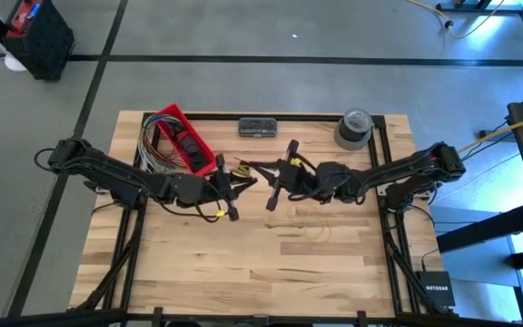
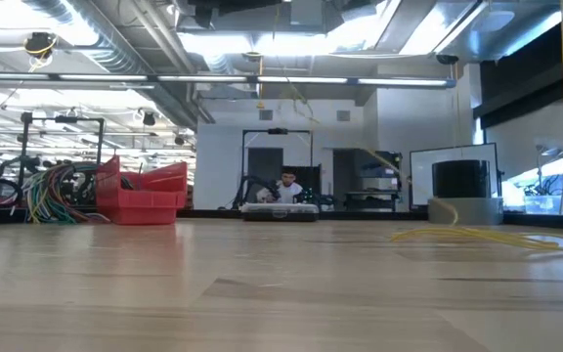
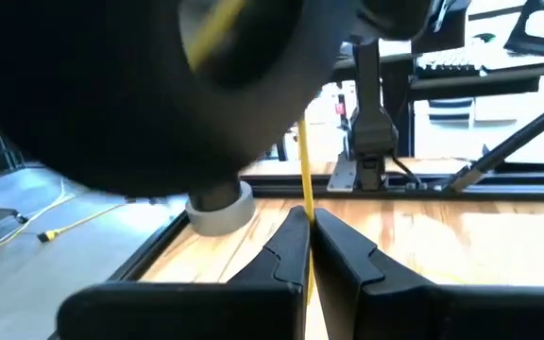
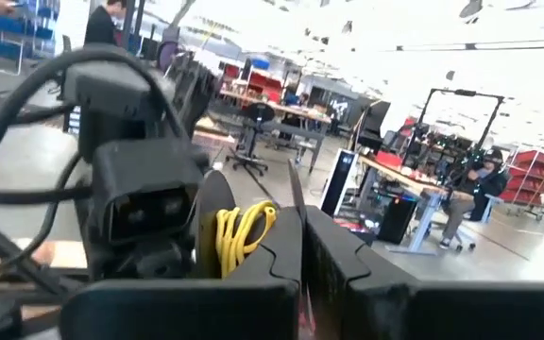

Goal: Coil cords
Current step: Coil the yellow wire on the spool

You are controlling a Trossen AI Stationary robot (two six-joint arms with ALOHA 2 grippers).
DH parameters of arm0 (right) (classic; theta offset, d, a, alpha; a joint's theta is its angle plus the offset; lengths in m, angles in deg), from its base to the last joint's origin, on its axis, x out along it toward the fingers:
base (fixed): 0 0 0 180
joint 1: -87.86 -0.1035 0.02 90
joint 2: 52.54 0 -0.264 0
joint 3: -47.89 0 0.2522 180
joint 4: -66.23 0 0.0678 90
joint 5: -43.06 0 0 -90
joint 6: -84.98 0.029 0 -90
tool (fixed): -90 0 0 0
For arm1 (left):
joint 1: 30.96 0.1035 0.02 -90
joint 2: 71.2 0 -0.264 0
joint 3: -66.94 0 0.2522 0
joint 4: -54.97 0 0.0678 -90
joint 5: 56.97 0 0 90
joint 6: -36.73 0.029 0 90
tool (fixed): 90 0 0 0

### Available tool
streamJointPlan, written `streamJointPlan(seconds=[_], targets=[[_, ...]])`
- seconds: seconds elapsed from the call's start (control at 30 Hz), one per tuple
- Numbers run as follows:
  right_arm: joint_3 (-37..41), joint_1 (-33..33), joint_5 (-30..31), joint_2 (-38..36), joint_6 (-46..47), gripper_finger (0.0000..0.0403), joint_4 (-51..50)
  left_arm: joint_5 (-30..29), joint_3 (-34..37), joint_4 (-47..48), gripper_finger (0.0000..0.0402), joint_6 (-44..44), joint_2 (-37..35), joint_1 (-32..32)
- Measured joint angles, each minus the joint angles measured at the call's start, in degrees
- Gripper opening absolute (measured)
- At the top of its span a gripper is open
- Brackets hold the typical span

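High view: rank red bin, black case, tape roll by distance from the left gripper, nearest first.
From the left gripper, fingers shut on the cord:
1. Red bin, table's back left.
2. Black case, back edge, middle.
3. Tape roll, back right.

My desk [image 1: 243,263] of pale wood planks carries a red bin [image 1: 185,138] beside a bundle of multicoloured wires [image 1: 155,145], a dark flat case [image 1: 258,126], a grey tape roll [image 1: 354,128] and thin pale cords [image 1: 311,221] in loose loops.
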Motion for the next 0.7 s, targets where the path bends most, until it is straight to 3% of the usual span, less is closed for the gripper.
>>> streamJointPlan(seconds=[0.7], targets=[[-8.84, 0.05, -2.02, -1.39, -3.92, 0.0005, -3.30, 0.03, 0.37, 1.43, 0.0005, 0.98, 0.28, 0.02]])
